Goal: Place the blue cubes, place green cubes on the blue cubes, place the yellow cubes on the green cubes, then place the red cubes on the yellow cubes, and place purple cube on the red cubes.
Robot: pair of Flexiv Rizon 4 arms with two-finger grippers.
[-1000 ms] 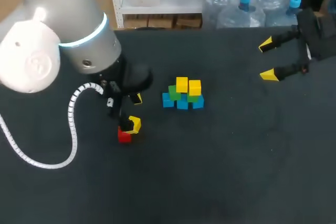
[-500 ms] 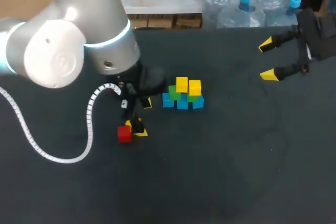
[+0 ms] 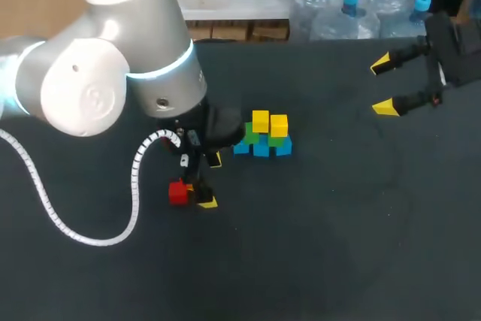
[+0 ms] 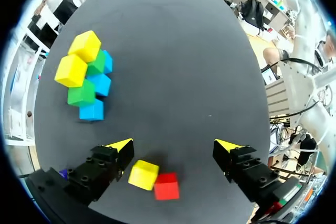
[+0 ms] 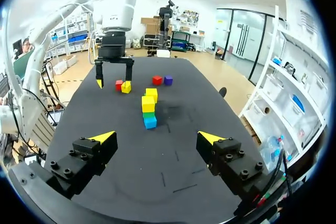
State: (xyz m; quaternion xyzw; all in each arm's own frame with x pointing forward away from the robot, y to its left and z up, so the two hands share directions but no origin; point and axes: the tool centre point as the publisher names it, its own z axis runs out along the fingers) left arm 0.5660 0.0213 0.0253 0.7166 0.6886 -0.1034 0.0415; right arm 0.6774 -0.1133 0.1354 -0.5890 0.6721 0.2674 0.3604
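Observation:
A stack of blue, green and yellow cubes (image 3: 263, 134) stands mid-table; the left wrist view shows it (image 4: 86, 77) well ahead of the fingers, with two yellow cubes on top. My left gripper (image 3: 211, 180) hangs open just right of a loose red cube (image 3: 177, 192). Under that open gripper (image 4: 174, 145) lie a yellow cube (image 4: 144, 174) and the red cube (image 4: 166, 185), touching each other, neither held. My right gripper (image 3: 383, 86) is open and empty at the far right. Its wrist view (image 5: 157, 138) shows another red cube (image 5: 157, 80) and a purple cube (image 5: 168, 80) beyond the stack (image 5: 149, 107).
The bulky left arm (image 3: 113, 58) and its white coiled cable (image 3: 90, 234) cover the table's left part and hide the second red cube and the purple cube from the head view. Dark open table surface (image 3: 338, 231) lies on the near and right sides.
My left arm has swung right and toward the near edge, carrying its open gripper from over the red cube to just right of it. The cubes and the right arm stayed put.

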